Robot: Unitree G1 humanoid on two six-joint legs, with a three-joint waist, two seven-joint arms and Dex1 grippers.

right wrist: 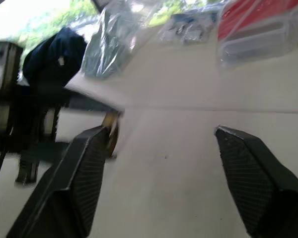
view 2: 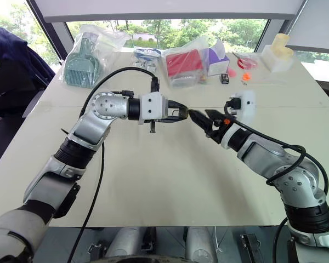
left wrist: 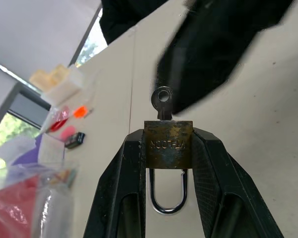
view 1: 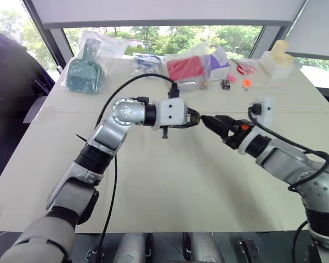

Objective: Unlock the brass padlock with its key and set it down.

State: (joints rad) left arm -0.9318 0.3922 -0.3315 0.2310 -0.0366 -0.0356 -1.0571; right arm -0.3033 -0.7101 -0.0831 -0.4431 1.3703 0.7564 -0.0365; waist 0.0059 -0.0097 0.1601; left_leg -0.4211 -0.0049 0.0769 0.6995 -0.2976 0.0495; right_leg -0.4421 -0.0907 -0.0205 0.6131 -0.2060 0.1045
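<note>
Brass padlock [left wrist: 167, 144], small with a silvery shackle, is clamped in the left gripper [left wrist: 167, 148] above the middle of the pale table [view 1: 170, 186], silvery key [left wrist: 163, 101] standing in its keyhole. Right gripper [right wrist: 161, 173] has its fingers apart, holding nothing. It should close squarely on the key head, then turn gently.

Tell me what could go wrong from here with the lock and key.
The key sits in the brass padlock, but the right gripper is open and off it, so it could slip out. The left gripper pinches only the lock's sides above the table; a sideways re-grab might twist it loose.
</note>
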